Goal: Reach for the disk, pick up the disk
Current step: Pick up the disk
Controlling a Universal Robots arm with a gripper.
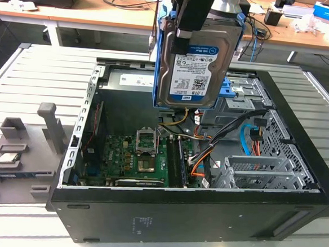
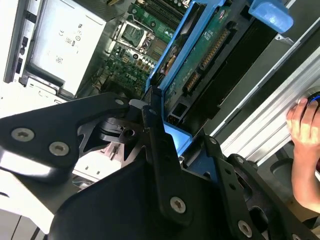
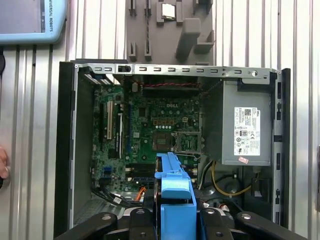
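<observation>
Currently my hand [image 1: 192, 25] is closed on the disk [image 1: 194, 69], holding it upright, seemingly to clear the computer case [image 1: 175, 217].

You have bright, even light in the exterior view. The disk [image 1: 194, 63] shows a faint sheen, and the inside of the case [image 1: 203, 216] lies in soft shadow. In the second wrist view the power supply [image 2: 60, 45] is washed out to white glare, and the gripper [image 2: 175, 140] reads as a dark silhouette.
</observation>
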